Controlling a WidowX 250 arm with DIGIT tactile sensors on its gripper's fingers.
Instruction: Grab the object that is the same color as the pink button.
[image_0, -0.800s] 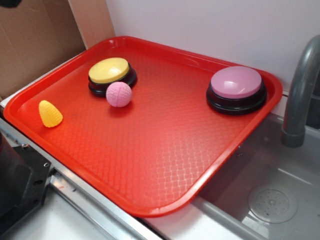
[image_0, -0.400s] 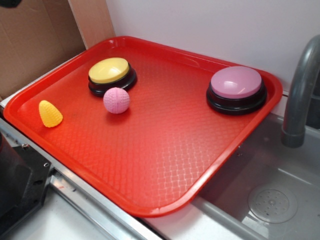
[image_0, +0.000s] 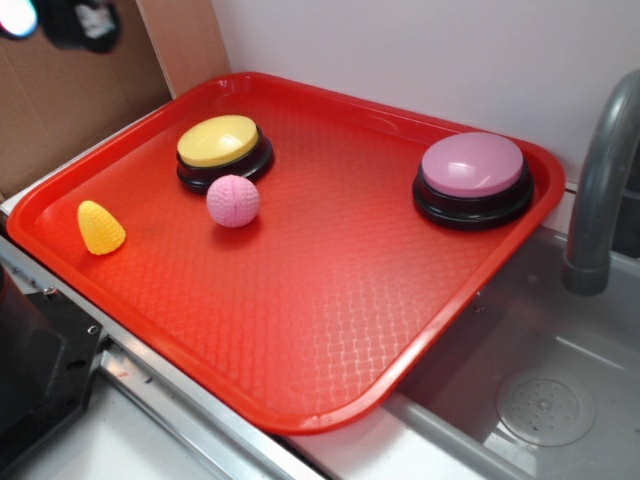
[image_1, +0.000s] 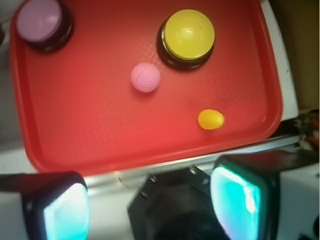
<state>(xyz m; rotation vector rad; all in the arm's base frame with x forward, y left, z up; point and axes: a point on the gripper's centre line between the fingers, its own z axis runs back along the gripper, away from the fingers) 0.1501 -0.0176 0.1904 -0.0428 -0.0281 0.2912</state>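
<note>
In the wrist view the pincer (image_1: 150, 200) hangs well above the near edge of the red tray (image_0: 300, 400), its two fingers (image_1: 245, 200) standing wide apart with nothing between them; in the exterior view only a blurred dark bit of it shows at the top left corner. Nearest on the tray lies the yellow cone-shaped toy (image_0: 101, 227), close to the left rim. Farther in sits the pink ball (image_0: 233, 200) — dimpled, free on the tray floor, just in front of the yellow button (image_0: 219, 141) and well apart from the pincer. Across the tray, near its far right corner, stands the pink button (image_0: 473, 165) on its black base — beyond it a grey faucet (image_0: 600, 180) rises over the sink (image_0: 560, 400).
</note>
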